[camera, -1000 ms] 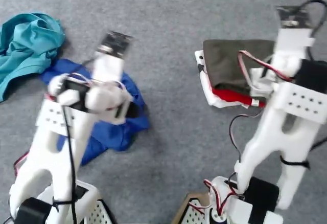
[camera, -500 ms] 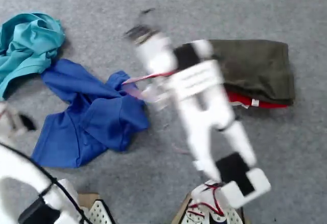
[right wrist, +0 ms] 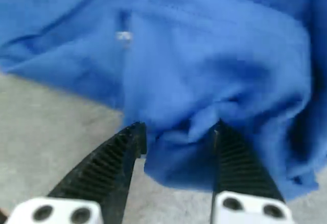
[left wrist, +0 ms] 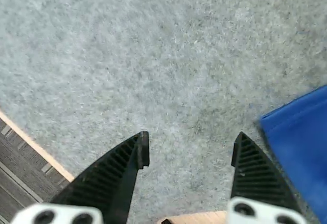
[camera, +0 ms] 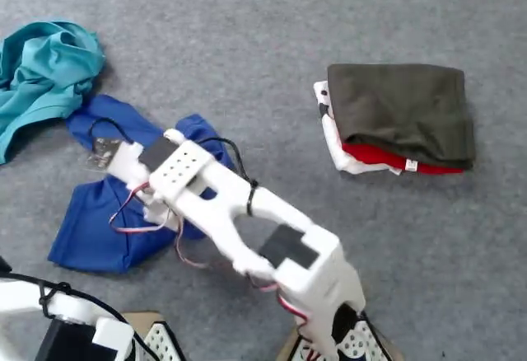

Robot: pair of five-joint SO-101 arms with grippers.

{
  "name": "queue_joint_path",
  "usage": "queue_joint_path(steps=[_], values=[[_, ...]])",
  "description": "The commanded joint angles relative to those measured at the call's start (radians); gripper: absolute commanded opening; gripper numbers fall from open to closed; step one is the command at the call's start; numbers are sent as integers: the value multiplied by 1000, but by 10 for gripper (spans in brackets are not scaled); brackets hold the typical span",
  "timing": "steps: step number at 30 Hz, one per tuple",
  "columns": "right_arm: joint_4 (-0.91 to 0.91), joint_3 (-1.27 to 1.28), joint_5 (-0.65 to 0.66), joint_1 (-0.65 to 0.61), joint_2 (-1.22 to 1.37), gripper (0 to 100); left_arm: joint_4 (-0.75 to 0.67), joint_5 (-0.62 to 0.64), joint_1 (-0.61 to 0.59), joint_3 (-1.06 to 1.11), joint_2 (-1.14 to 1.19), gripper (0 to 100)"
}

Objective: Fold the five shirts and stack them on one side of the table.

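Straddling a bunched fold of the blue shirt, the right gripper has its jaws moderately apart; one ribbed black finger is at the cloth's edge over the grey table, the other sits against the blue heap, and whether the tips press the cloth cannot be told. In the high view the right arm lies slantwise from its base at the near edge across to that shirt, which is spread loose and rumpled on the left half of the table, partly under the arm. The left gripper is spread wide above bare grey felt, holding nothing, with a corner of the blue shirt just beside one finger and a pale wooden strip along the table's edge on the other side. The left arm sits low at the near left corner. A teal shirt lies crumpled at the far left, its edge meeting the blue one. Well apart on the right is a folded stack: an olive shirt on top, a red shirt under it, and a white shirt showing at the side.
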Motion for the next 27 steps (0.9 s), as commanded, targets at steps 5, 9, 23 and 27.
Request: queue_joint_path(steps=[5,9,23,27], values=[[123,-105,-84,276,-2,50,-15,-6,45,1,-8,272],[235,-120,-15,416,-35,19,-8,6,200,4,-3,271],[308,-125,232,812,-54,19,-155,371,1050,82,-2,271],[334,-127,222,822,-54,109,-275,436,1202,199,-2,256]])
